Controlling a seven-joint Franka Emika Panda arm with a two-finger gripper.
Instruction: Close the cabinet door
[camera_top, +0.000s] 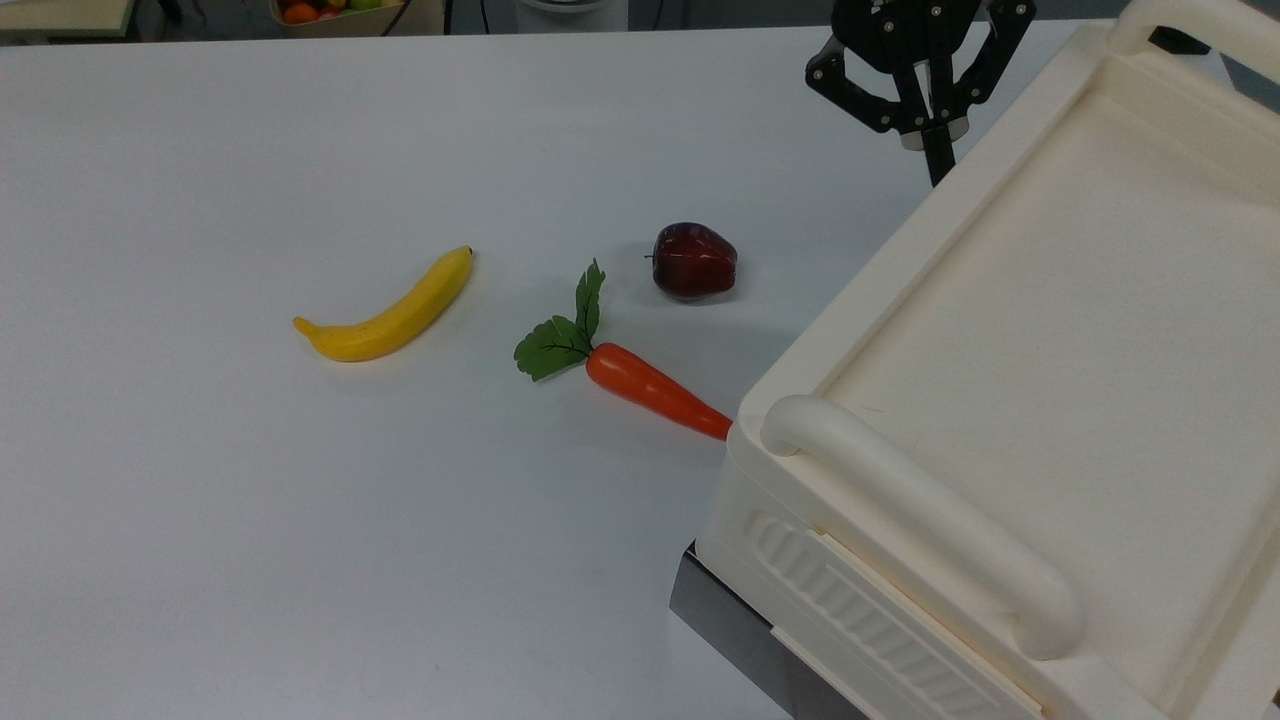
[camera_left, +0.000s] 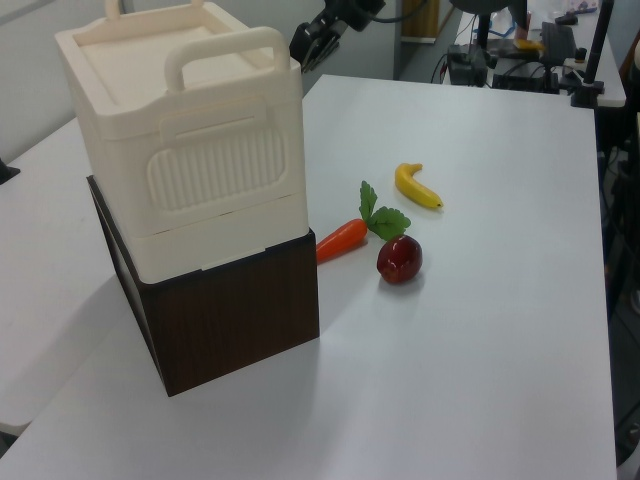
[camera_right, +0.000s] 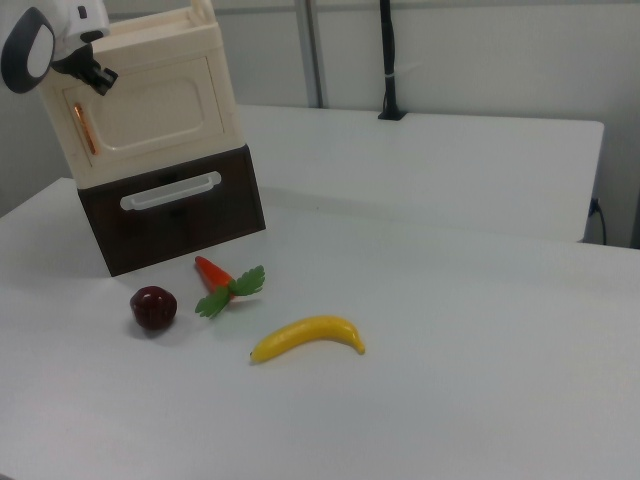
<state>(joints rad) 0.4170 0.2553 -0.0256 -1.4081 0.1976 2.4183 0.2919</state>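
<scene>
Your cabinet door (camera_right: 150, 112) is the cream front face of the upper box, seen head-on in the right view. It sits flat against the frame there, with its copper handle strip (camera_right: 86, 128) running upright along the right view's left edge. It looks shut or as good as shut, though a small gap can't be ruled out.

The hand (camera_top: 938, 140) is at the top of the top view, just beside the cabinet's upper corner, fingers hanging down and drawn close together with nothing between them. In the right view the hand (camera_right: 92, 72) sits at the door's upper left corner, just above the copper strip, so the door lies straight ahead of the fingers. Whether they touch the panel you can't tell.

Any last push would go square into the handle end, toward the cabinet body. The door's long axis runs across the front, hinge side toward the right view's right.

In the left view the door face is turned away and only the ribbed side panel (camera_left: 215, 170) faces you. The hand (camera_left: 312, 38) there is dark and partly behind the cabinet's top corner.

The apple (camera_top: 694, 261), carrot (camera_top: 655, 391) and banana (camera_top: 388, 310) lie on the counter (camera_top: 300, 520), well apart from the hand.
</scene>
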